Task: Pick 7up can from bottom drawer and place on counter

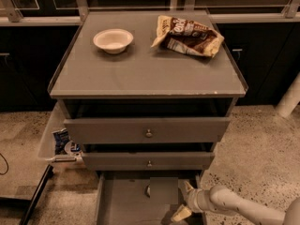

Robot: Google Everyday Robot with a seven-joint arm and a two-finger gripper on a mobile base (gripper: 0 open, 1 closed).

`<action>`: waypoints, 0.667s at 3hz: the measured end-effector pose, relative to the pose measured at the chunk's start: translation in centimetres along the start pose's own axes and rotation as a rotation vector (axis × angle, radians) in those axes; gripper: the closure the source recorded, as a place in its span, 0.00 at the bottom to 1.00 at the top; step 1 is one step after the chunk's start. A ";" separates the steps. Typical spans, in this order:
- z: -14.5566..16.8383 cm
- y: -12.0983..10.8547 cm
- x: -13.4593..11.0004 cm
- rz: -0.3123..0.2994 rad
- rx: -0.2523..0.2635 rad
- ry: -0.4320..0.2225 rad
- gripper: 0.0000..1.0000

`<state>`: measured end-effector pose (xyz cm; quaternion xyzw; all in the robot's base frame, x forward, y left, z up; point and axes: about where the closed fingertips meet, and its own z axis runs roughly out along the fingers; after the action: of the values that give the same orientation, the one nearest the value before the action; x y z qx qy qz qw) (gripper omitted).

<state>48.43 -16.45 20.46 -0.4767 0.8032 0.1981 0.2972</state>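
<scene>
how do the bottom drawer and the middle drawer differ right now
The bottom drawer is pulled well out, its floor exposed; the middle drawer shows only its knobbed front. The gripper sits open inside the bottom drawer's right side; nothing reaches into the middle drawer. Both are grey.

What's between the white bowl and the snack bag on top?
Only bare grey counter lies between the bowl and the snack bag, in the camera view. The gripper is down in the bottom drawer.
</scene>
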 end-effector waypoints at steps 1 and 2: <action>0.9 -0.2 0.3 -0.004 0.018 0.015 0.00; 3.8 -1.3 1.0 -0.049 0.036 0.032 0.00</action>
<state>50.27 -15.44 16.89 -0.4938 0.7995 0.1687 0.2976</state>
